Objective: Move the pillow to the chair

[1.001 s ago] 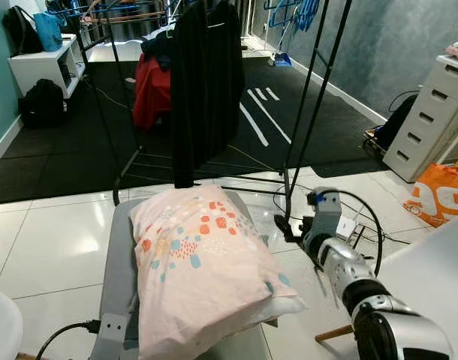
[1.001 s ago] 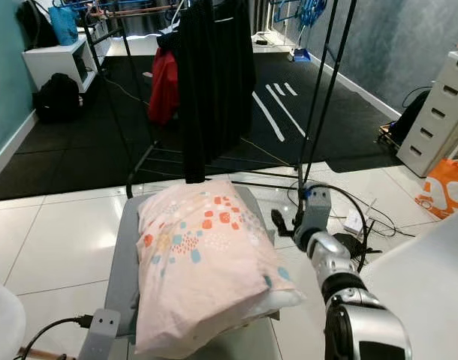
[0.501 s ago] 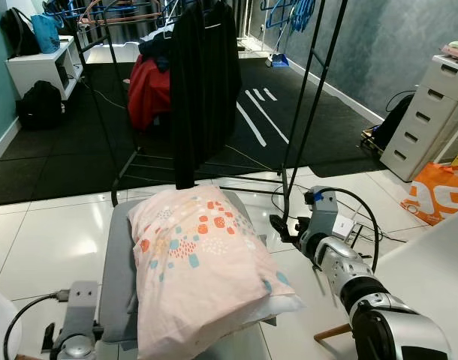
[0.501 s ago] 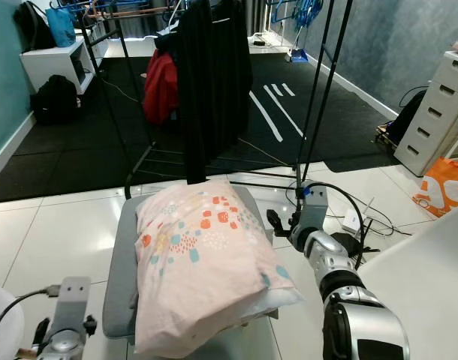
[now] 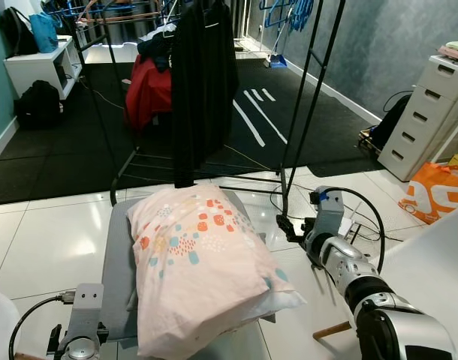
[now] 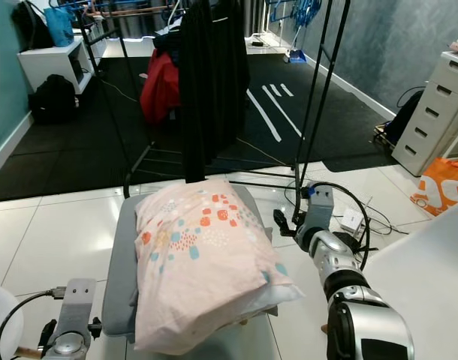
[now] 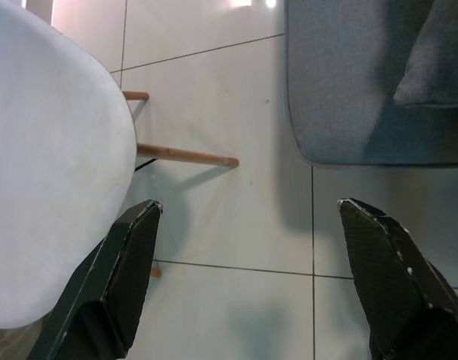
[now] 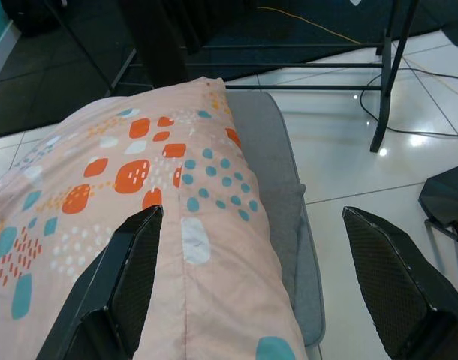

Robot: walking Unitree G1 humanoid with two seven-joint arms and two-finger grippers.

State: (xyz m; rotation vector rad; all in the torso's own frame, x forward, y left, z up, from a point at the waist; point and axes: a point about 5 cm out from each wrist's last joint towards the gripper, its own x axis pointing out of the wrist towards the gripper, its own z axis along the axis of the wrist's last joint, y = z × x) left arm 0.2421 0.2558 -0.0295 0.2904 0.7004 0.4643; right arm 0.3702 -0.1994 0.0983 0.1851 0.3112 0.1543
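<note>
Left eye view: a pale pink pillow printed with orange, teal and white dots lies on a grey cushioned seat on glossy white floor tiles. Its long axis runs from the near edge of the seat away toward a black metal clothes rack, and its near corner overhangs the seat. A long black garment and a red garment hang on the rack just behind the seat. Farther off are a white drawer unit, an orange bag with white lettering too cropped to read, a black backpack and a white shelf unit. The right hand hovers beside the pillow's right edge, apart from it, with black cables on the floor around it.

Right eye view: the same scene. The left hand's silver wrist sits low, near the seat's near left corner.

Left wrist view: the left hand has its fingers spread wide and holds nothing. It hangs over floor tiles, between a white round chair seat with wooden legs and the grey seat's corner.

Right wrist view: the right hand is also wide open and empty, aimed at the pillow's patterned top and the grey seat edge beside it.
</note>
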